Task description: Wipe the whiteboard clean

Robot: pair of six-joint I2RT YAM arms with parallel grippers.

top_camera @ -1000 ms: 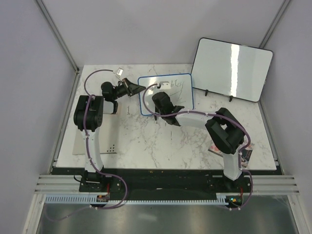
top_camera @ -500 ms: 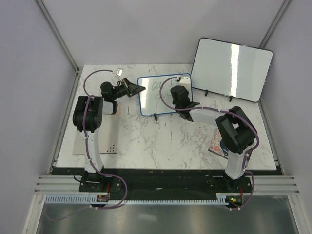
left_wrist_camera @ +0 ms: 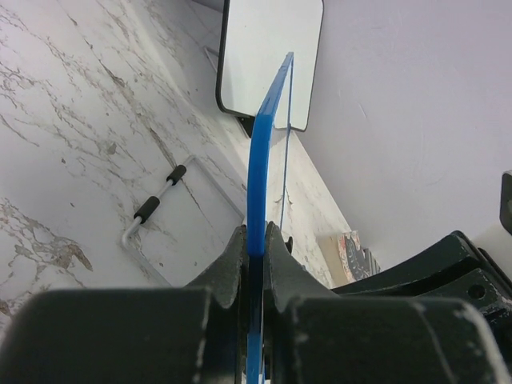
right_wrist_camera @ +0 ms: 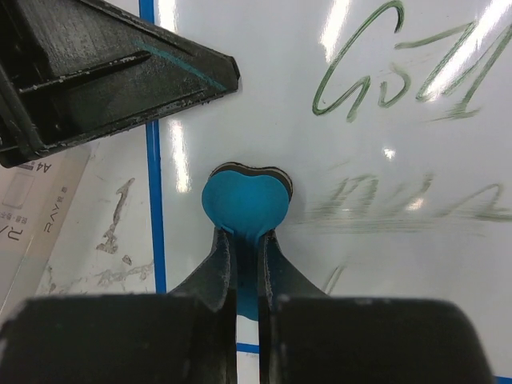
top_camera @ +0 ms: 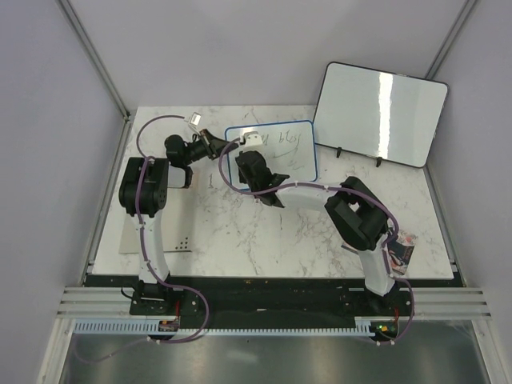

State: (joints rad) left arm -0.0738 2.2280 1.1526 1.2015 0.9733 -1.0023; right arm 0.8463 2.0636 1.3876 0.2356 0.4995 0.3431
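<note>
marble table (top_camera: 240,240): left gripper (top_camera: 228,144) clamped on whiteboard (top_camera: 300,168) frame, right gripper (right_wrist_camera: 242,240) pinching eraser (right_wrist_camera: 244,204) lower left; green writing (right_wrist_camera: 376,88) upper right unwiped, maybe half left.

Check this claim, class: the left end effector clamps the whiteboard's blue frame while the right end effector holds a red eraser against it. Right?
Wrong colour: the right wrist view shows the eraser in the right end effector is teal, not red. The rest holds.
</note>
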